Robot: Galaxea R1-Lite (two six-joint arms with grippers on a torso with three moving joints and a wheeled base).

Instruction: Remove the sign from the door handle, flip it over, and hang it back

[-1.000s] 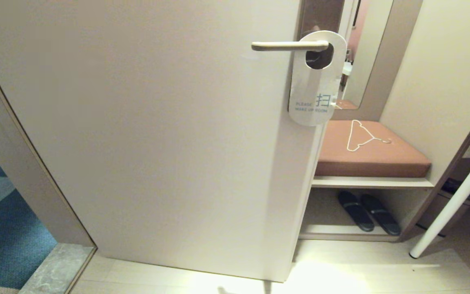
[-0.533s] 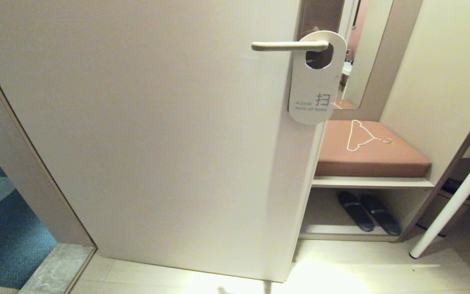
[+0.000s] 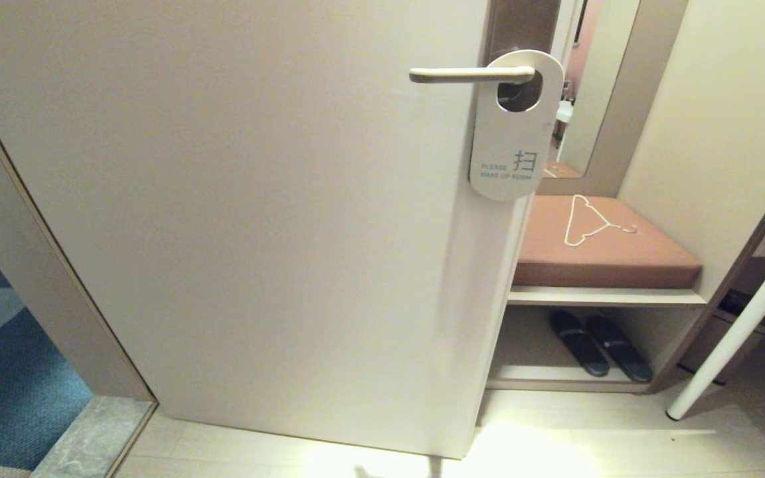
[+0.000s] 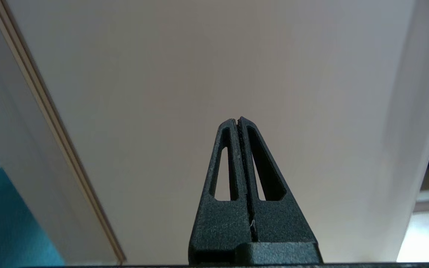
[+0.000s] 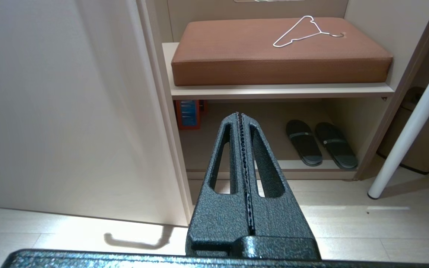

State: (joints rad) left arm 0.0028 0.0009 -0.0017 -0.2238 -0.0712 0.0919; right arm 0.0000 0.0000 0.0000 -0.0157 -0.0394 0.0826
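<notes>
The sign (image 3: 514, 139) hangs by its oval hole on the door handle (image 3: 469, 74), white side out, reading "PLEASE MAKE UP ROOM". The handle is a pale lever on a brown backplate (image 3: 522, 26) near the door's right edge. Neither arm shows in the head view. My left gripper (image 4: 237, 120) is shut and empty, pointing at the plain door face low down. My right gripper (image 5: 240, 114) is also shut and empty, low near the door's free edge, facing the shelf unit. The sign does not show in either wrist view.
Beside the door stands a shelf unit with a brown cushion (image 3: 601, 252) carrying a white wire hanger (image 3: 585, 222). Dark slippers (image 3: 598, 345) lie underneath. A white table leg (image 3: 734, 332) slants at the right. The doorway with blue carpet (image 3: 4, 378) is at the left.
The sign's lower end has swung slightly and now hangs still; my left gripper has moved slightly.
</notes>
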